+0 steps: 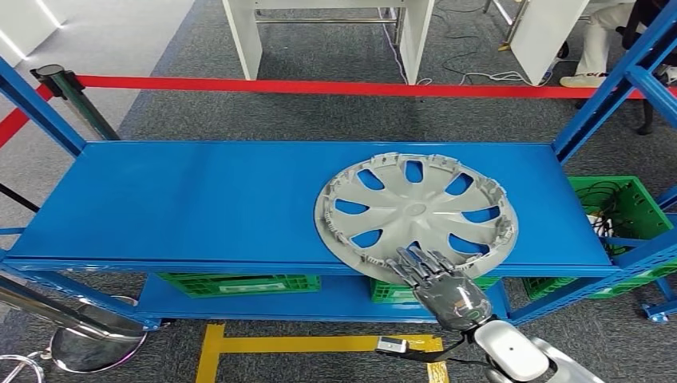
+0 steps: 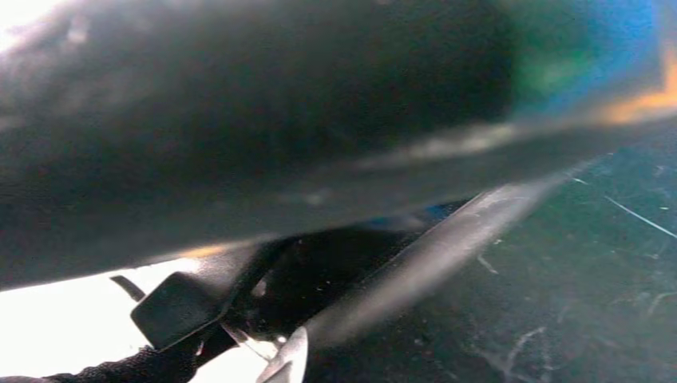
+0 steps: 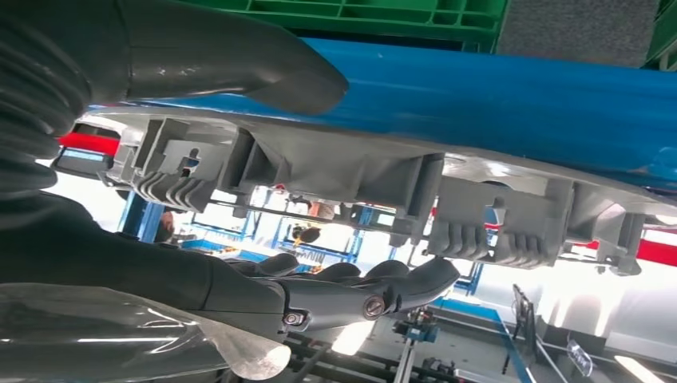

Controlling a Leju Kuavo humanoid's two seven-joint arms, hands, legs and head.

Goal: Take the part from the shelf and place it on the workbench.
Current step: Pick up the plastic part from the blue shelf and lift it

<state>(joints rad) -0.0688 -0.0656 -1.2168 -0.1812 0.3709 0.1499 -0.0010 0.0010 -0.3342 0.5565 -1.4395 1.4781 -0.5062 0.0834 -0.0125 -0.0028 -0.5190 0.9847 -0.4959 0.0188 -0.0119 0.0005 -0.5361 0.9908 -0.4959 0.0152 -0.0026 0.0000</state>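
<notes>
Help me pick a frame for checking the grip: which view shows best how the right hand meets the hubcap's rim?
The right wrist view: thumb on one side of the hubcap rim's clips, fingers on the other, gaps visible. The head view shows the right hand from behind, reaching over the hubcap's near edge, contact hidden. The left wrist view is blurred.

A workshop floor — blue steel racking [image 1: 239, 199], green crates [image 1: 619, 207], red barrier tape [image 1: 319, 85], yellow floor marking [image 1: 319, 344].

head view bright, even, sharp | left wrist dark, heavily blurred | right wrist backlit, blown-out glare
</notes>
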